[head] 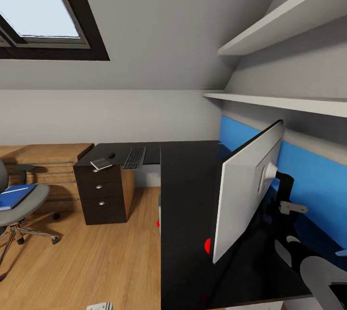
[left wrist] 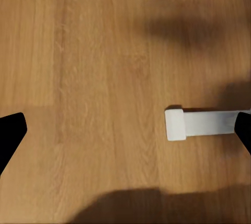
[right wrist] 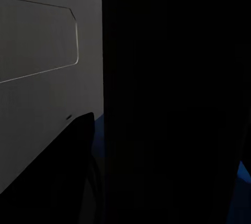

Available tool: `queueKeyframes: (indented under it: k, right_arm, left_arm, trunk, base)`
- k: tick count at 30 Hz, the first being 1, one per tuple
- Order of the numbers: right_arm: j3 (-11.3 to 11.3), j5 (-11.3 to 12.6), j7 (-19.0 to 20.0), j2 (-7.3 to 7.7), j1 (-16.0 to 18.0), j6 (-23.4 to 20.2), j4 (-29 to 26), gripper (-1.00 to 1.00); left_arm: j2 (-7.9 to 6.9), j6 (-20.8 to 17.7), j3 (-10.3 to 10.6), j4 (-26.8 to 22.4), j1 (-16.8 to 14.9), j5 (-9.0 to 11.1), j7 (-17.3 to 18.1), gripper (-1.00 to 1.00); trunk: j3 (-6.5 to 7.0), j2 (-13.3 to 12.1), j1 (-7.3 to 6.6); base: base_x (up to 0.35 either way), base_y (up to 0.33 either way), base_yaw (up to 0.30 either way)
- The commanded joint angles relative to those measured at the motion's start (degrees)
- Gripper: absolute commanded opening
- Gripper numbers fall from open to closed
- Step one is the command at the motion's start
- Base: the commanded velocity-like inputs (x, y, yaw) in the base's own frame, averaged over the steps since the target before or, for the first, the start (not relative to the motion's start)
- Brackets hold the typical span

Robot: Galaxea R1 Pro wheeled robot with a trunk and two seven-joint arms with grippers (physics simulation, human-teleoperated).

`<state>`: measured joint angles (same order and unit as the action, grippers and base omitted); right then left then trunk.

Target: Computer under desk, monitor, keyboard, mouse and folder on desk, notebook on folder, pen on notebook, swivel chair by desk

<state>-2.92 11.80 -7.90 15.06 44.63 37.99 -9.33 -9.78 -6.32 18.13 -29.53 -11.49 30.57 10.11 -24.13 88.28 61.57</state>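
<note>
While the robot stands at the long arm of the bench [head: 188,194], the monitor [head: 248,189] sits on that top seen from its pale back, its stand [head: 284,189] toward the blue wall panel [head: 318,180]. Keyboard [head: 134,157], mouse [head: 112,155] and notebook [head: 100,163] lie on the far wing above the drawer unit [head: 102,194], well apart from the monitor. Folder [head: 14,196] rests on the swivel chair [head: 19,204] seat.

Left gripper [left wrist: 125,135]: jaws spread wide, empty, over the wood floor [left wrist: 94,51]. Right jaws: cannot tell, the wrist view is too dark; the right arm [head: 313,262] sits close behind the monitor.

Risks, as judged:
- a right arm swing clips the stand and topples the monitor;
- the chair rolls on its castors when the folder is pulled.
</note>
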Motion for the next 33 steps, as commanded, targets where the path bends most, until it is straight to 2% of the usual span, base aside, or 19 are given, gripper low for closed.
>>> queueKeyframes:
  k: [1, 17, 23, 33]
  right_arm:
    - [-1.65, 2.49, -0.37, 0.06, 0.01, 0.6, 1.07, -1.0]
    - [-1.73, 2.4, -0.37, -0.03, -0.01, 0.51, 1.07, -1.0]
    - [-1.68, 1.07, -0.44, -0.03, -0.03, 0.51, 1.07, -1.0]
    - [-1.72, 0.87, -0.45, -0.03, -0.06, 0.51, 1.07, -1.0]
  left_arm:
    - [-0.06, -0.27, 0.23, -0.09, -0.03, 0.54, 0.0, 1.0]
    - [-0.15, -0.27, -0.6, -0.08, -0.03, 0.63, 0.0, 1.0]
    - [-0.15, -0.27, -0.64, -0.05, -0.03, 0.63, 0.0, 1.0]
    - [-0.25, -0.27, -0.64, -0.03, -0.03, 0.63, 0.0, 1.0]
  trunk:
    - [-0.08, 0.01, 0.01]
    - [-0.08, 0.01, 0.01]
    - [-0.08, 0.01, 0.01]
    - [-0.08, 0.01, 0.01]
  base:
    - [0.027, 0.0, 0.0]
    - [0.092, -0.027, 0.0]
    - [0.12, -0.045, 0.0]
    - [0.117, -0.004, 0.0]
